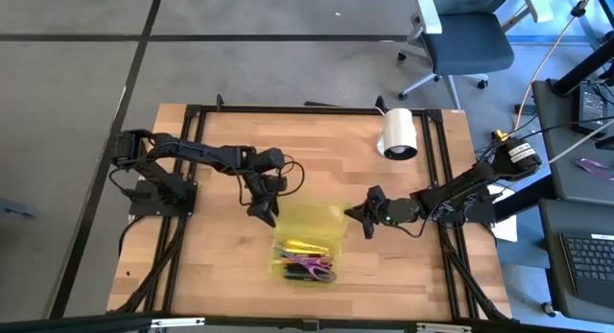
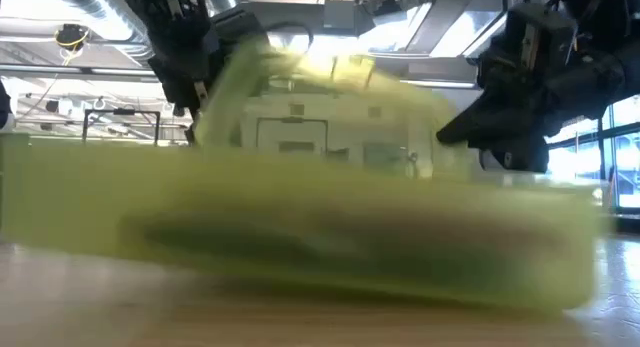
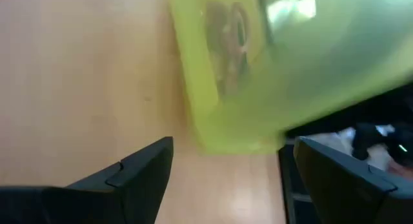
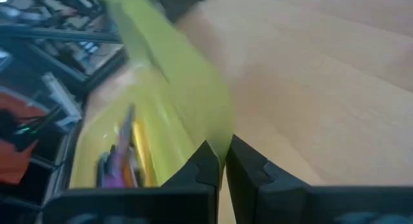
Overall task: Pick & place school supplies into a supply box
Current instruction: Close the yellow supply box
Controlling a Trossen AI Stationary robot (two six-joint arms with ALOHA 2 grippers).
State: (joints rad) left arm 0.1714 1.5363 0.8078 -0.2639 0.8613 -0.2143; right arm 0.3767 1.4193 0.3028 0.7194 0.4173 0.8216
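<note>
— Near the table's front middle, where was the supply box (image 1: 309,239) when you looked?

— It lay on the wooden table (image 1: 211,170), between the two arms, one half raised, and the pens (image 1: 305,247) and purple-handled scissors (image 1: 312,267) lay in the lower half.

— And the left gripper (image 1: 260,214)?

— It hung just beside the box's back left corner, its fingers (image 3: 139,169) spread wide and holding nothing.

— The right gripper (image 1: 351,216)?

— Its fingers were pinched together, right at the edge of the raised yellow-green half (image 4: 174,62). Whether that edge was truly caught between them, I couldn't tell.

— Anything else on the table?

— A white lamp (image 1: 398,133) stood near the far right corner, well apart from the box.
</note>
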